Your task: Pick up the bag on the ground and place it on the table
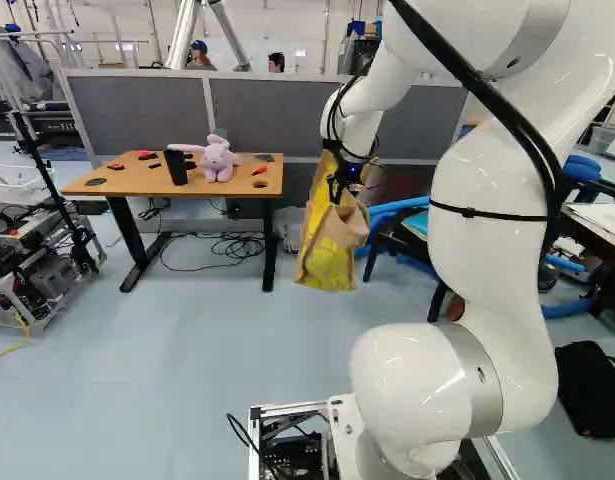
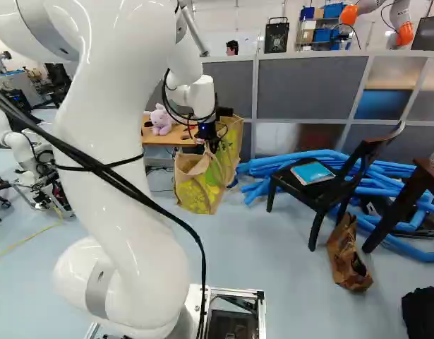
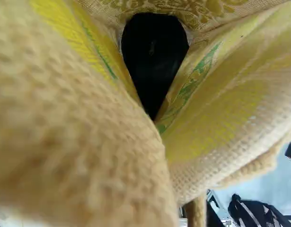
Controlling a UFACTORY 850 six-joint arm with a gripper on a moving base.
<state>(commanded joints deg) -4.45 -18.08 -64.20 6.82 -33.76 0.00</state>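
Observation:
The yellow and tan woven bag [image 1: 330,248] hangs in the air from my gripper [image 1: 344,186], just past the right end of the wooden table [image 1: 129,184] in the left base view. In the right base view the gripper [image 2: 211,135] is at the top of the bag [image 2: 200,189], shut on it; the bag covers part of the table's edge there. In the wrist view the bag's cloth [image 3: 79,127] fills most of the picture and hides the fingers, with a dark gap between its folds.
On the table stand a black cup [image 1: 175,167] and a plush toy [image 1: 217,160], among small items. Grey partitions [image 1: 277,118] rise behind. Blue tubes, a dark chair [image 2: 328,192] and a brown bag [image 2: 349,256] are to the right. Another robot [image 2: 25,150] is at the left.

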